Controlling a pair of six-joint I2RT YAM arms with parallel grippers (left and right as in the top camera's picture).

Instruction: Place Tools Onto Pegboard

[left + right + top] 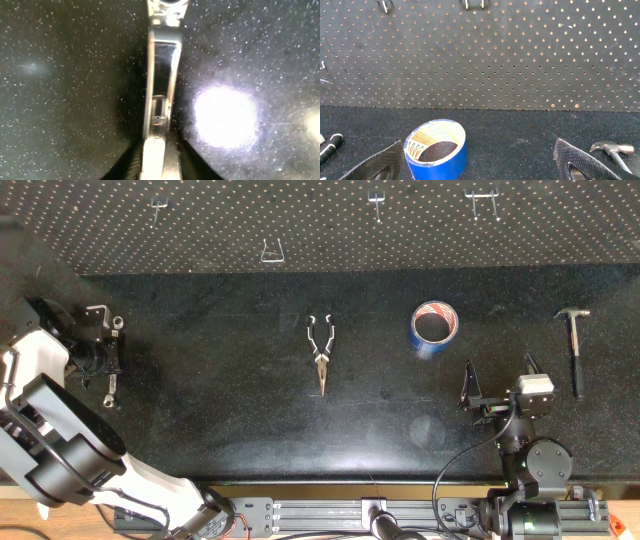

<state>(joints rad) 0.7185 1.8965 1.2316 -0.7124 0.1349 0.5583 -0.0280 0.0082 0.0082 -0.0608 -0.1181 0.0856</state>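
Pegboard (330, 225): stands along the far edge of the table (220, 420), beyond the pliers. Its hooks (272, 252) are all bare, with no tool hung.
Pliers (321, 350): lie flat mid-table with handles toward the pegboard, untouched.
Wrench (160, 100): well apart from the pliers on the left arm's side, running lengthwise out from between the left fingers. Whether it has left the table surface cannot be told.
Left gripper (100, 350): sits over the wrench, far to the left-arm side of the pliers. Both fingers are drawn in against the wrench shaft, so it appears clamped on it.
Tape roll (436, 149): lies flat on the right-arm side of the pliers, a little nearer the pegboard than they are, untouched.
Hammer (575, 355): lies farthest from the pliers on the right arm's side, head toward the pegboard, untouched.
Right gripper (497, 385): sits between tape roll and hammer, nearer the arm bases than the pliers. Its fingers are spread wide and hold nothing.
Progress: judged to be at the start. Nothing is hung. The wrench pickup is the step in hand, and all four items remain to be placed.
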